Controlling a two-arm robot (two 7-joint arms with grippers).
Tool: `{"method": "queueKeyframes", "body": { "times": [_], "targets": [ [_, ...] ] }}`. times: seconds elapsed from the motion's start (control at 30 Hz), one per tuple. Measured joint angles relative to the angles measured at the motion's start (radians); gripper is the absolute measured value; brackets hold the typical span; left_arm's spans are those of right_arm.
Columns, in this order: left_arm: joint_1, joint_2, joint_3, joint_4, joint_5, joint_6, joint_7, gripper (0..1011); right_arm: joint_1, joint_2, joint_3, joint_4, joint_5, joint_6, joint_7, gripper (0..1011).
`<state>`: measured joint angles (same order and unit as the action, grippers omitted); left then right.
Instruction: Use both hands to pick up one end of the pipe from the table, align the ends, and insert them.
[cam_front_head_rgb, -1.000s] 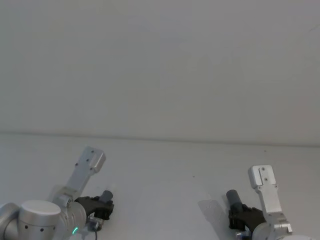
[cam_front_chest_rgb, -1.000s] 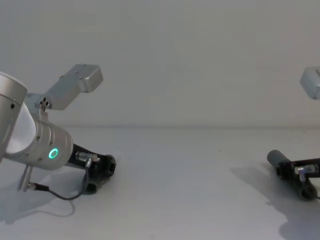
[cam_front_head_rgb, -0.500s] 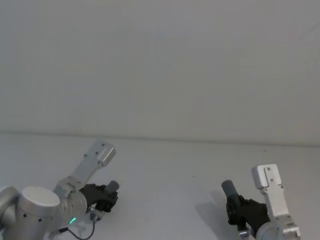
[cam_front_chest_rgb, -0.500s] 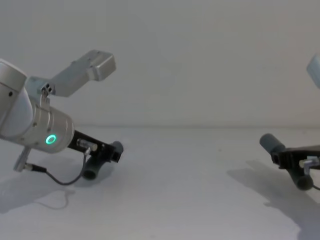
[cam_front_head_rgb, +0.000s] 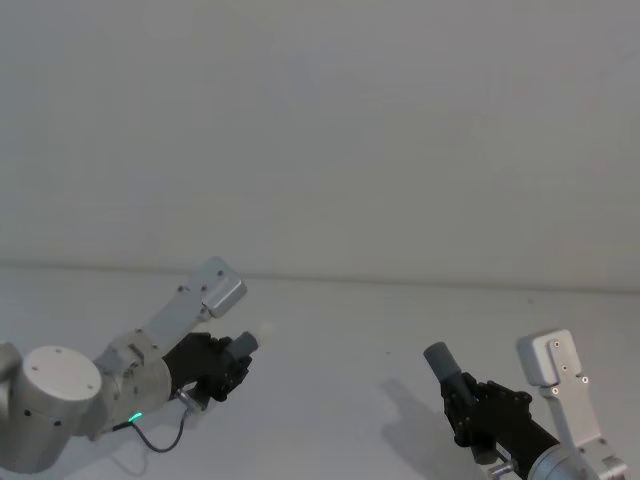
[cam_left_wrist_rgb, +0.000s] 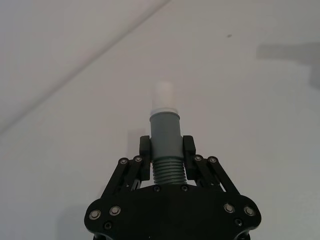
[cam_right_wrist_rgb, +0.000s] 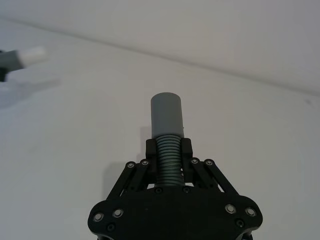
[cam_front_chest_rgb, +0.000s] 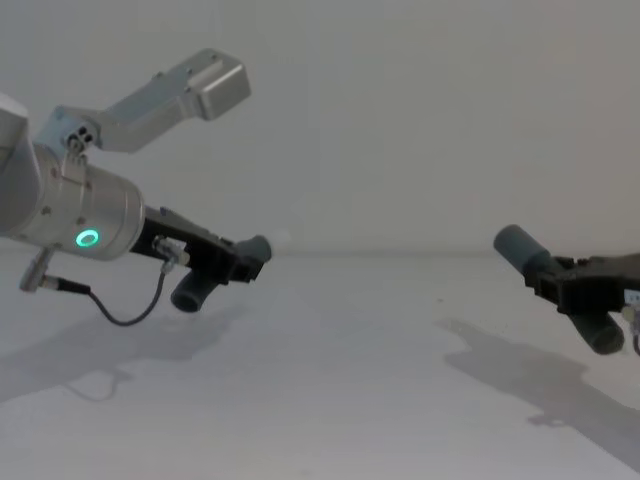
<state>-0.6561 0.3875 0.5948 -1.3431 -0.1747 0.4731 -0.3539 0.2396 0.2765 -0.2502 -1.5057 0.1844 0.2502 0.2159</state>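
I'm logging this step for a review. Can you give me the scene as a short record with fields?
left gripper: shut on the short piece, at its smooth grey collar
right gripper: shut on the longer piece, at its ribbed part
white tip: sticks out free past the fingers
smooth grey end: sticks out free, angled toward the left arm's side
ends: far apart, not inserted
height: both pieces held off the table, shadows beneath
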Motion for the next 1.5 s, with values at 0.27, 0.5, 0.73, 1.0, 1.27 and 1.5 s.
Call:
{"method": "queueKeyframes", "body": {
  "times": [0.27, 0.5, 0.73, 1.0, 1.27, 1.5],
  "targets": [
    [-0.021, 0.039, 0.019, -0.008, 0.01, -0.12, -0.091, 343, -0.014, 0.053, -0.007, -0.007, 0.031, -0.109, 0.118, 249],
    [-0.033, 0.066, 0.024, -0.01, 0.003, -0.218, -0.173, 343, -0.019, 0.095, -0.017, 0.002, 0.058, -0.21, 0.218, 249],
    [-0.05, 0.087, 0.03, -0.002, -0.024, -0.291, -0.273, 343, -0.017, 0.13, -0.03, 0.023, 0.085, -0.31, 0.317, 249],
    [-0.08, 0.11, 0.043, 0.015, -0.067, -0.34, -0.404, 343, -0.001, 0.167, -0.052, 0.06, 0.117, -0.435, 0.443, 249],
    [-0.126, 0.131, 0.067, 0.041, -0.113, -0.36, -0.563, 343, 0.021, 0.192, -0.07, 0.099, 0.144, -0.55, 0.552, 249],
    [-0.168, 0.146, 0.092, 0.058, -0.143, -0.36, -0.681, 343, 0.043, 0.21, -0.085, 0.13, 0.164, -0.632, 0.628, 249]
  ]
}}
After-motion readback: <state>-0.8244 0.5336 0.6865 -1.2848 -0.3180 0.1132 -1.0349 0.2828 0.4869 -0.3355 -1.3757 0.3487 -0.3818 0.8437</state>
